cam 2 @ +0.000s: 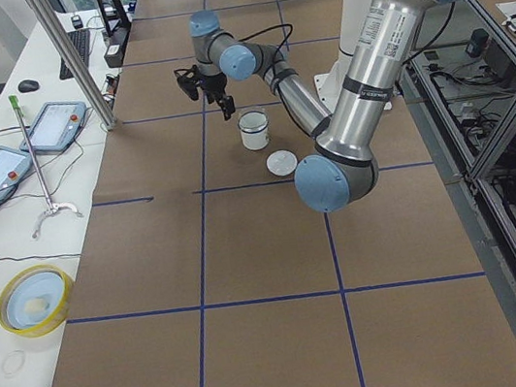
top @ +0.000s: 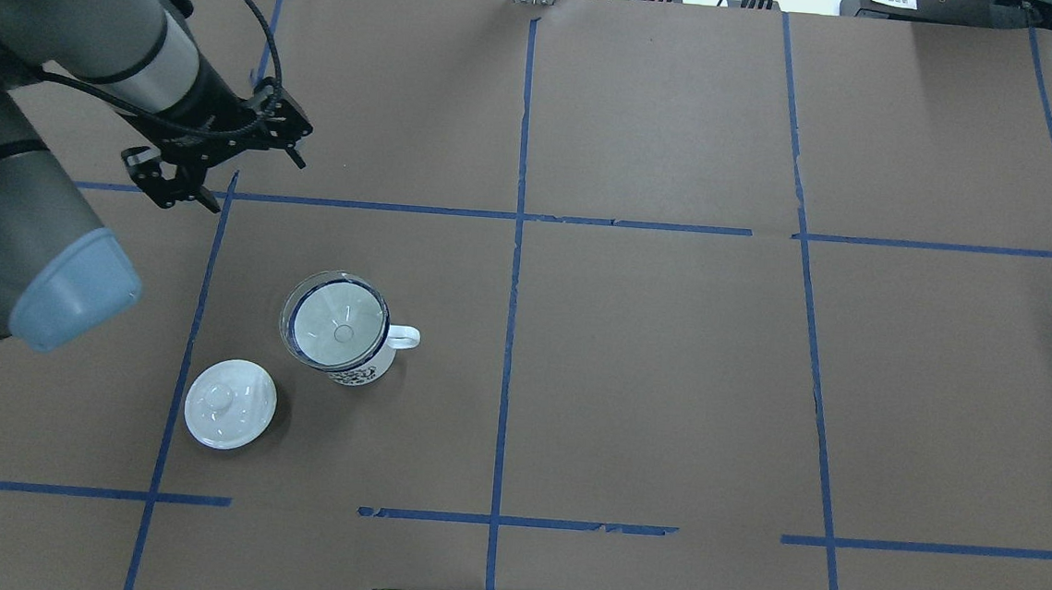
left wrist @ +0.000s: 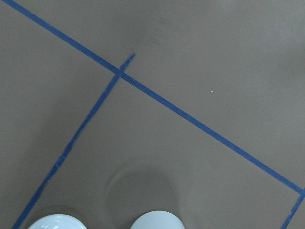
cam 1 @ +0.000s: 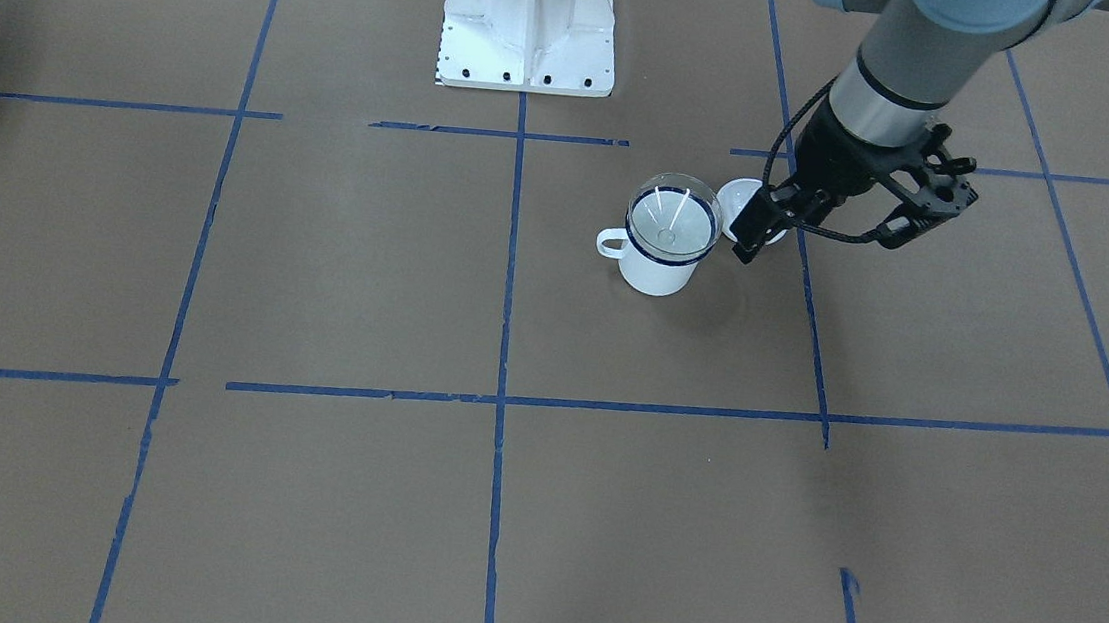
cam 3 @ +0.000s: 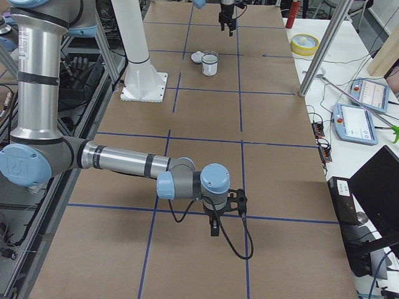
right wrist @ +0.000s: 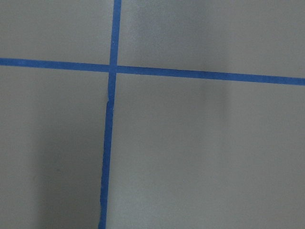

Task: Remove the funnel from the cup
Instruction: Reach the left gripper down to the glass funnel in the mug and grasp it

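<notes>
While one funnel [top: 336, 323] sits in one cup [top: 368, 373] near one lid [top: 230, 403], the left end effector [top: 252, 179] hangs spread wide, empty.

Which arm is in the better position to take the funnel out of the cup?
The left. The open left gripper hovers close to the funnel sitting in the cup, while the right gripper hangs far from both.

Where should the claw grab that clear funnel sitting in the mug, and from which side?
Pinch the funnel wall at its top edge, coming straight down. That edge stands above the cup rim, while the spout is down inside. Choose the side away from the handle.
</notes>
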`<act>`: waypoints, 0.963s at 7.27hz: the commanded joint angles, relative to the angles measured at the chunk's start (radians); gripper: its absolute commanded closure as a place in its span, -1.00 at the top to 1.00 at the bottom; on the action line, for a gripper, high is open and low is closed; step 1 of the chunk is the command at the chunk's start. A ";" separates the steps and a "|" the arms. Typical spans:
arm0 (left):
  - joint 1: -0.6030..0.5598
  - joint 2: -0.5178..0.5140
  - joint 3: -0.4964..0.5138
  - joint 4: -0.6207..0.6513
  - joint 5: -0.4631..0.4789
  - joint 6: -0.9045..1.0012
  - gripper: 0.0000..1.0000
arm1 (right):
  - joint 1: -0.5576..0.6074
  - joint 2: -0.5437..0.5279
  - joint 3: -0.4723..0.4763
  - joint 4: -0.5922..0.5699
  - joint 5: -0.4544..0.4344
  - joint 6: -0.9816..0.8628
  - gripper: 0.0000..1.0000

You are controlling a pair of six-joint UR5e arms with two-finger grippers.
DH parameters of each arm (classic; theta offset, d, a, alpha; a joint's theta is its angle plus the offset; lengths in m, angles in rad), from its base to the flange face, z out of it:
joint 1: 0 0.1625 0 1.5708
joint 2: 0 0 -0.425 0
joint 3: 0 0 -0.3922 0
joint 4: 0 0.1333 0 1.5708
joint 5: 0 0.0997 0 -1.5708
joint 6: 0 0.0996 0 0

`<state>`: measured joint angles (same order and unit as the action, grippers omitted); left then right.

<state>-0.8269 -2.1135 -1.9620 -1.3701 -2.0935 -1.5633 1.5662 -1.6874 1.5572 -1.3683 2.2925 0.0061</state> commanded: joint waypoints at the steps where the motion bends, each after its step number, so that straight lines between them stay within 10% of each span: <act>1: 0.106 -0.058 0.053 0.016 0.064 -0.032 0.96 | 0.000 0.000 0.000 0.000 0.001 0.000 1.00; 7: 0.233 -0.108 0.181 -0.026 0.108 -0.101 0.72 | 0.000 0.000 0.001 0.000 0.001 0.000 1.00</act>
<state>-0.6048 -2.2146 -1.7994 -1.3825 -1.9921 -1.6630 1.5662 -1.6874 1.5578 -1.3683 2.2933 0.0062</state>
